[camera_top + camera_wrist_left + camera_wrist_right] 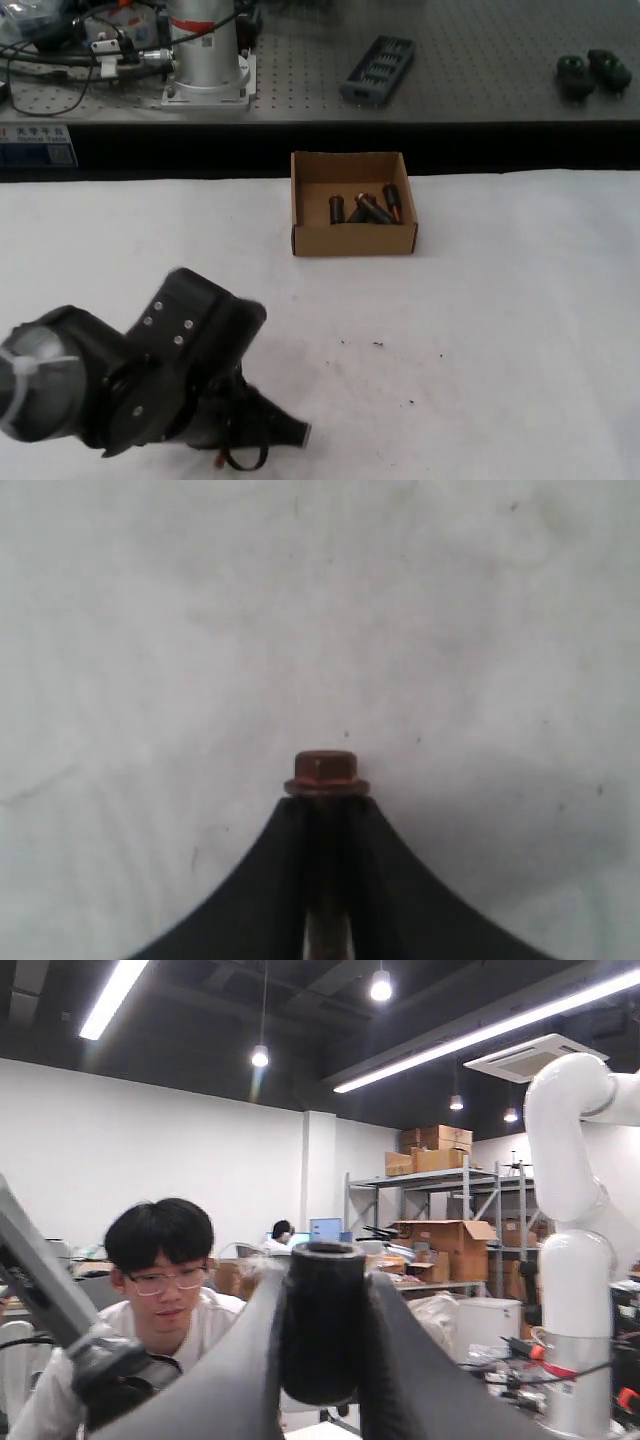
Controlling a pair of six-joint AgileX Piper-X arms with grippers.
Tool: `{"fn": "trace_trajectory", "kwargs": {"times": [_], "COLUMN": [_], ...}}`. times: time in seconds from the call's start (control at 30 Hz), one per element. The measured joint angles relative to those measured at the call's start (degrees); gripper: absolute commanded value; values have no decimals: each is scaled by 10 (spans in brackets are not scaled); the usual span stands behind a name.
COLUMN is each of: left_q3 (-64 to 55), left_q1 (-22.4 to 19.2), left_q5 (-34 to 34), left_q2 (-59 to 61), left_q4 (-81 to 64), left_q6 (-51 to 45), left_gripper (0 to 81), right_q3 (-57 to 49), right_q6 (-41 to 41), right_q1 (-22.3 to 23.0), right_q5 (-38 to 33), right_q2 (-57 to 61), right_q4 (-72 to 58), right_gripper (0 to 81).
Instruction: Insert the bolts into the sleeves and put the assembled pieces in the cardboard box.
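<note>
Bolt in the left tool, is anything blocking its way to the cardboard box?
Nothing visible blocks it. The left tool grips the bolt above the white cloth, and the cardboard box sits farther along that cloth, open on top.

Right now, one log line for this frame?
left gripper: shut on bolt | right gripper: shut on sleeve | cardboard box: assembled pieces inside | insertion: not yet

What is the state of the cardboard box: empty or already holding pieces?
The cardboard box is not empty: several dark pieces with reddish ends lie inside it.
</note>
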Motion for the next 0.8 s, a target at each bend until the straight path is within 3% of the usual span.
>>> {"fn": "trace_trajectory", "kwargs": {"times": [0.27,0.4,0.6,0.8], "left_q3": [66,141,200,201], "left_q1": [0,0,0,0], "left_q5": [54,124,182,228], "left_q2": [-113,-143,-144,-144], "left_q4": [-282,-470,-602,-656], "left_q6": [47,88,116,156], "left_gripper": [6,6,6,6], "right_q3": [0,0,0,-48], "right_q6": [-107,-142,-161,-168], "right_q1": [0,0,9,68], "right_q5": [83,108,124,127], "right_q2": [40,98,261,464], "right_q4": [65,64,-19,-98], "right_gripper": [71,71,71,71]}}
